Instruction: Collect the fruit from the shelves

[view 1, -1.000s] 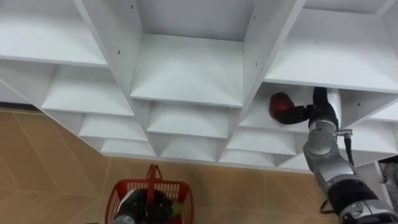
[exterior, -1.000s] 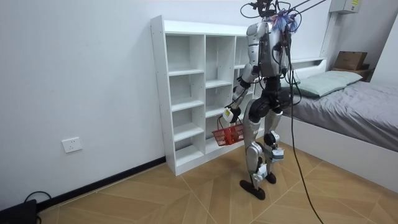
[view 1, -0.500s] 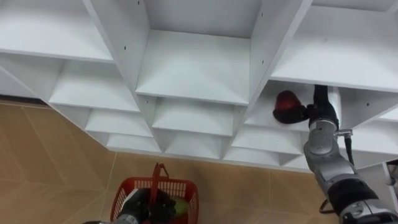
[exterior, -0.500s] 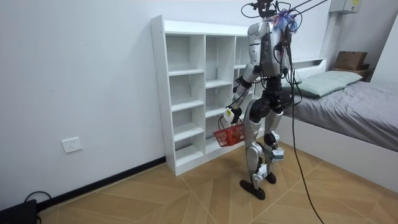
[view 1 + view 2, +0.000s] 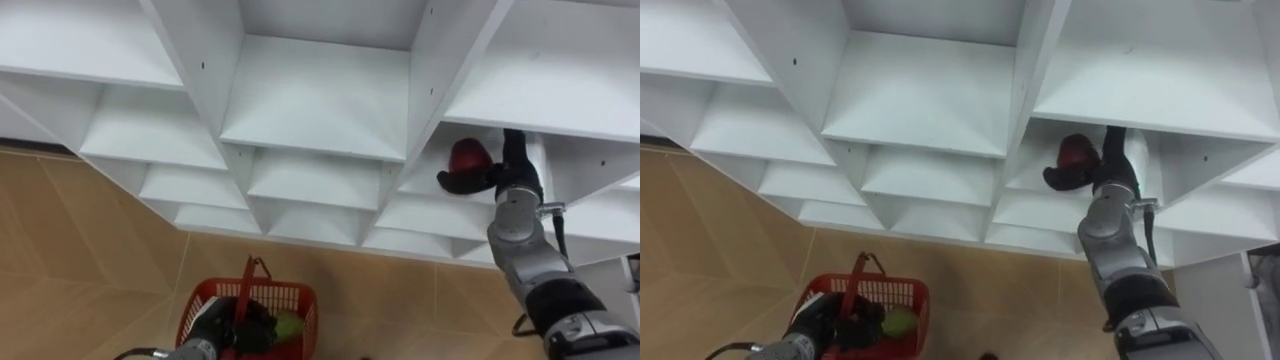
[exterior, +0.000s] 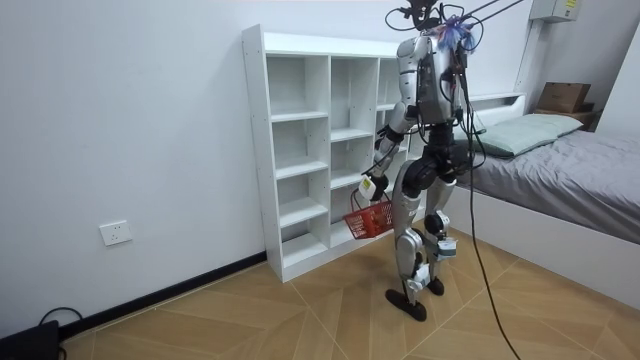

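A red fruit (image 5: 468,156) is in the third-column compartment of the white closet (image 5: 320,100). My right hand (image 5: 478,181) reaches into that compartment, its dark fingers open beside the fruit. Low in the view, my left hand (image 5: 212,328) holds the handle (image 5: 245,287) of a red basket (image 5: 297,296). A green fruit (image 5: 288,324) lies inside the basket beside something dark. In the room view I stand upright facing the closet, with the basket (image 6: 371,221) hanging at knee height.
The other closet compartments (image 5: 315,180) around the hand are bare white shelves. Wooden floor (image 5: 80,250) lies below the closet. A bed (image 6: 560,170) stands close behind me on the room view's right.
The camera has drifted slightly. My right hand has shifted a little beside the red fruit within the compartment. The basket stays hanging from my left hand.
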